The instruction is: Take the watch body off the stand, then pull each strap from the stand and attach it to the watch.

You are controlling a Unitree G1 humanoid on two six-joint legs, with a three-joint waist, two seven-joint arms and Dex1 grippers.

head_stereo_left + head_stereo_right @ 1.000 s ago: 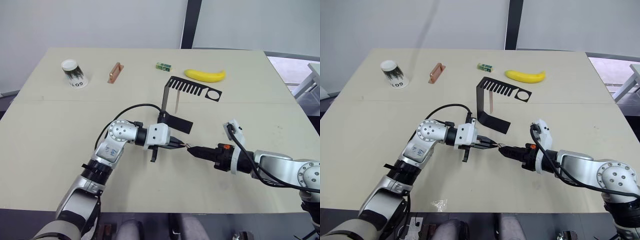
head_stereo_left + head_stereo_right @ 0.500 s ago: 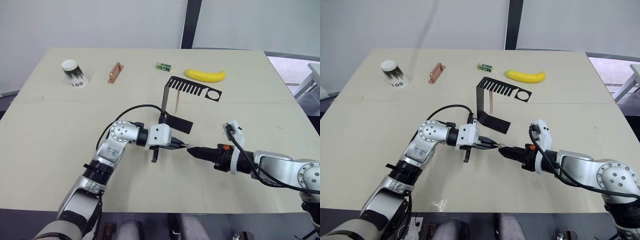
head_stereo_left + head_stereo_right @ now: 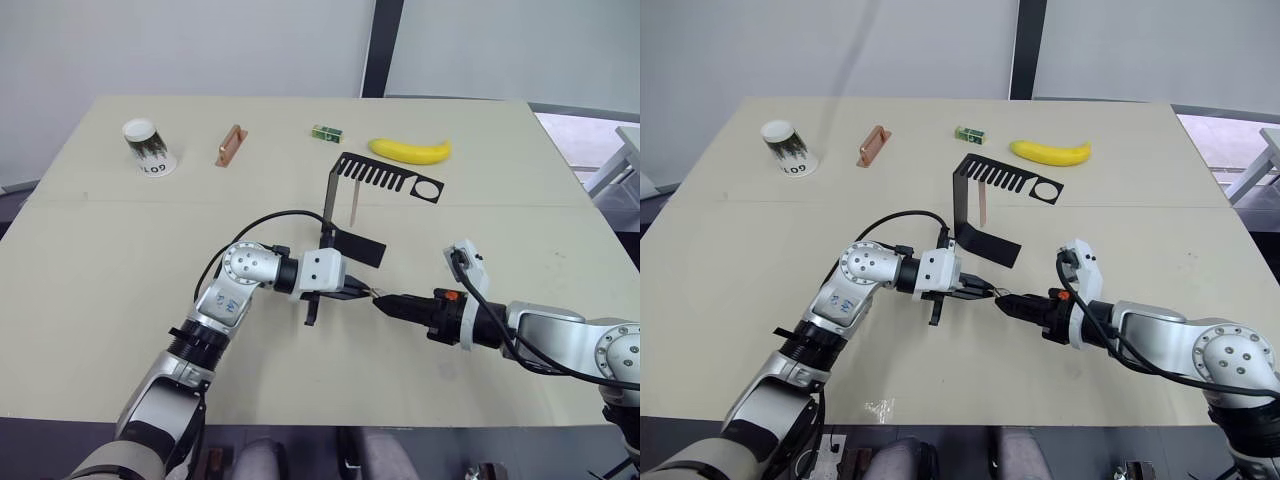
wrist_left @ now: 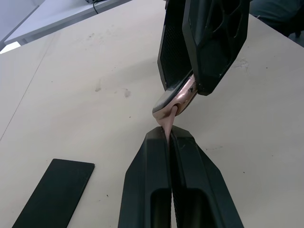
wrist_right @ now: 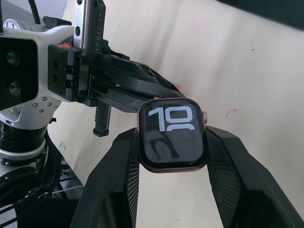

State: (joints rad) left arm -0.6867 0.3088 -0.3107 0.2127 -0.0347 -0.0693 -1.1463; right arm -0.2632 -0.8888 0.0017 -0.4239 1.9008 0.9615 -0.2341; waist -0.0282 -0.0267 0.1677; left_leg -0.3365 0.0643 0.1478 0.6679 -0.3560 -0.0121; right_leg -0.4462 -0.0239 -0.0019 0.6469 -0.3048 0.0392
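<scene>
A pale beige table [image 3: 100,300] carries an upside-down paper cup [image 3: 149,146], a copper-brown block [image 3: 231,144], a small green box [image 3: 326,132], a banana [image 3: 410,151] and the black stand [image 3: 355,243].

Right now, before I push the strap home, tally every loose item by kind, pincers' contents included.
Black rounded-square watch body, in the right pincer: 1
Thin pinkish-tan straps: 2, one in the left pincer, one on the stand
Black bent-metal stand: 1
Yellow banana: 1
White paper cup: 1
Copper-brown block: 1
Small green box: 1
Total: 8
</scene>
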